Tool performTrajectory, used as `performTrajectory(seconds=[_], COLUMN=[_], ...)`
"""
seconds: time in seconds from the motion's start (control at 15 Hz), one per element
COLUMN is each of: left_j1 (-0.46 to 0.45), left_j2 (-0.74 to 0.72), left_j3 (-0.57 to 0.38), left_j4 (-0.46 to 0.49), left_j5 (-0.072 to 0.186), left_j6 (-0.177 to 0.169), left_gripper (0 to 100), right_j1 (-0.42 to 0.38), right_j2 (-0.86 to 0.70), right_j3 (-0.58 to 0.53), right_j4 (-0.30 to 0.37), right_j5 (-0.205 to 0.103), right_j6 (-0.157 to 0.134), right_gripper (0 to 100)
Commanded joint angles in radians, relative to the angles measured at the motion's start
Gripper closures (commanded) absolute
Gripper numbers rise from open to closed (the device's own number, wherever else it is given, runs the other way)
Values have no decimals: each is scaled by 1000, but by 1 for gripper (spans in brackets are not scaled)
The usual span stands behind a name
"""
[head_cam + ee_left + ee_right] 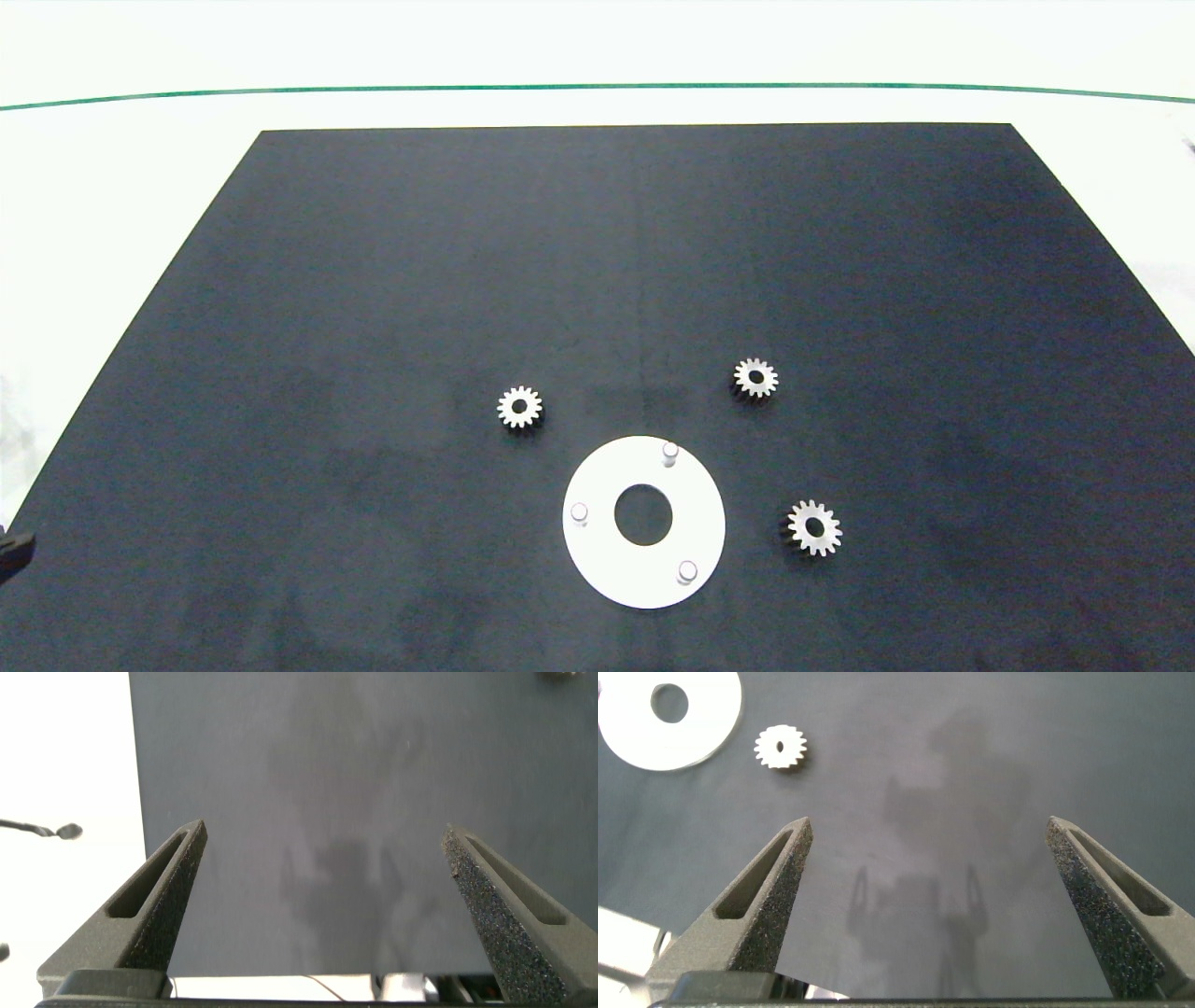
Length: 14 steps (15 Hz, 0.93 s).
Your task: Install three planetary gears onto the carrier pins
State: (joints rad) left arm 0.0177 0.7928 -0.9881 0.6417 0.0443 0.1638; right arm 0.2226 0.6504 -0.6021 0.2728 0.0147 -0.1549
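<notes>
A black mat (373,280) covers most of the white table (112,187). On the mat's near half lies the white disc (597,569), flat, with a large centre hole and three pins standing on it: one at the far side (669,452), one at the left (579,511), one at the near right (687,569). All three pins are bare.

Three gears lie flat on the mat, none touching the disc. One gear (520,408) sits just beyond the disc to its left. A second (755,378) lies beyond the disc to its right. The third (814,528) lies just right of the disc, level with its centre hole.

The left gripper (322,905) hangs over bare mat by the mat's left edge, fingers spread wide and holding nothing. The right gripper (924,905) is likewise spread wide and empty over bare mat, with the third gear and disc well beyond it.
</notes>
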Motion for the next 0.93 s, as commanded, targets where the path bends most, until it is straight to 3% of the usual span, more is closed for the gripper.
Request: performTrajectory(seconds=[0.07,0.13,0.27,0.47,0.53,0.6,0.73,0.93], left_j1=[7,4,5,50,58,58,54,53], left_j2=[253,258,258,244,244,243,226,217], left_j3=[-184,-193,-199,-228,-228,-228,-228,-228], left_j4=[92,144,161,164,164,164,164,176], left_j5=[8,8,8,8,8,8,8,8], left_j6=[-23,-21,-23,-23,-23,-21,-20,-20], left_gripper=[0,0,0,0,0,0,0,0], right_j1=[162,219,268,348,374,391,428,436], right_j2=[258,321,414,560,614,649,715,805], right_j3=[-107,-137,-199,-286,-303,-318,-364,-393], right_j4=[6,6,6,9,9,23,92,105], right_j5=[-1,-9,-10,-12,-30,-56,-84,-101], right_j6=[-25,-26,-29,-66,-98,-110,-109,-110], right_gripper=[0,0,0,0,0,0,0,0])
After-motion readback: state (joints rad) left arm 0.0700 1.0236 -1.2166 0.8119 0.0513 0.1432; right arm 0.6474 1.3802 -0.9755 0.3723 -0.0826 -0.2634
